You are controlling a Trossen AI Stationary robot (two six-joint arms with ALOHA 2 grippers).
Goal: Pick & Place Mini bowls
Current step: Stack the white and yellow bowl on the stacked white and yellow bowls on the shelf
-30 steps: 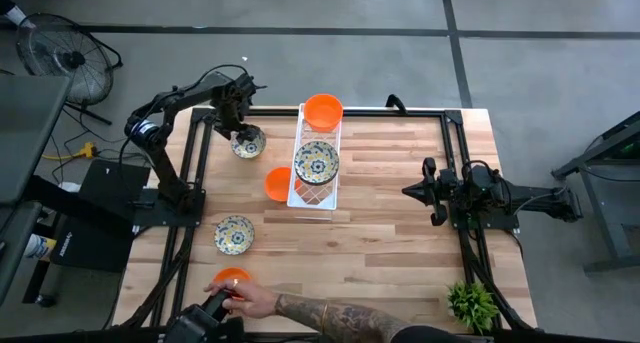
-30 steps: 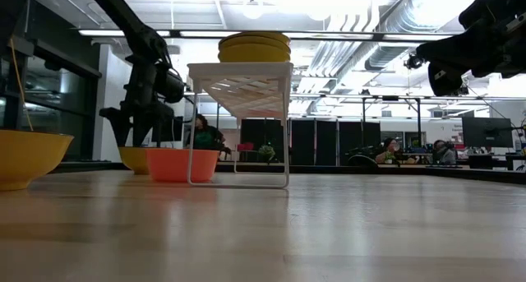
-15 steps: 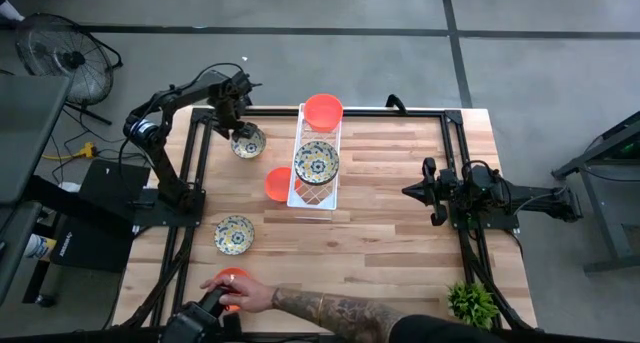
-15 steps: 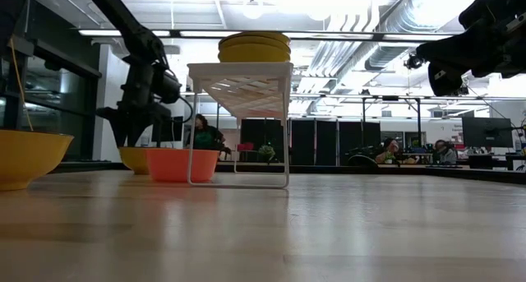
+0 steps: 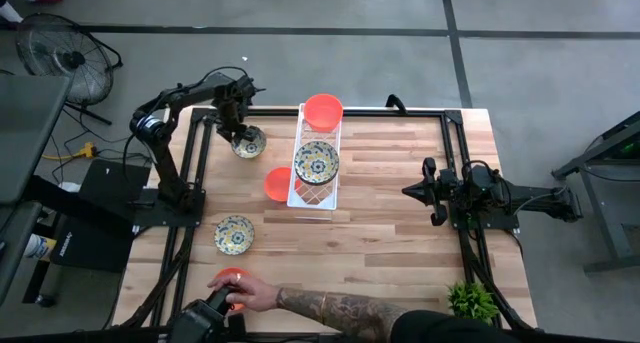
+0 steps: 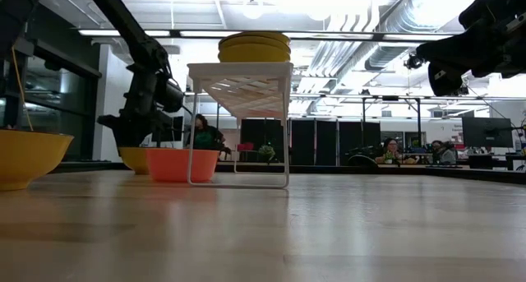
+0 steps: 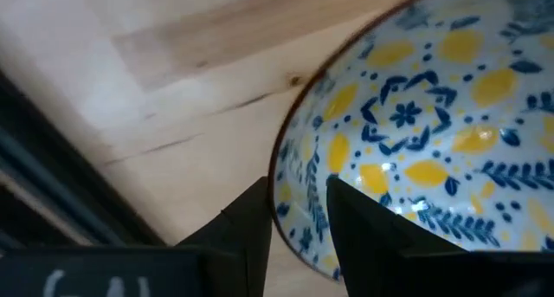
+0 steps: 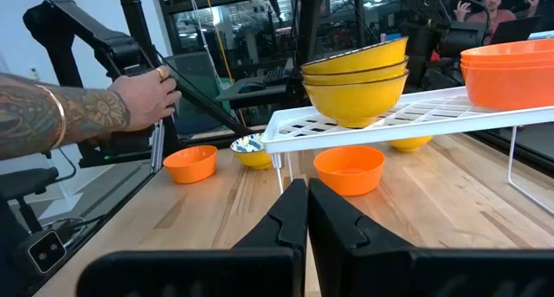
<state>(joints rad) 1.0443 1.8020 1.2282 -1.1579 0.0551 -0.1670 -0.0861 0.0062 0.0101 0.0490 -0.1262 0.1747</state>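
**Left gripper straddles a flowery bowl's rim**

The left gripper [image 7: 299,215] is at the tabletop's [image 5: 400,223] far left corner. Its fingers straddle the rim of a flowery bowl [image 5: 247,141] sitting there. The right gripper [image 8: 307,212] hangs by the right edge, fingers together. A person's hand [image 5: 252,294] grips a black device near an orange bowl [image 5: 229,280] at the near edge.

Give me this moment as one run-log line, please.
left gripper: straddling floral bowl rim | right gripper: shut, idle | person's hand: on black device near orange bowl
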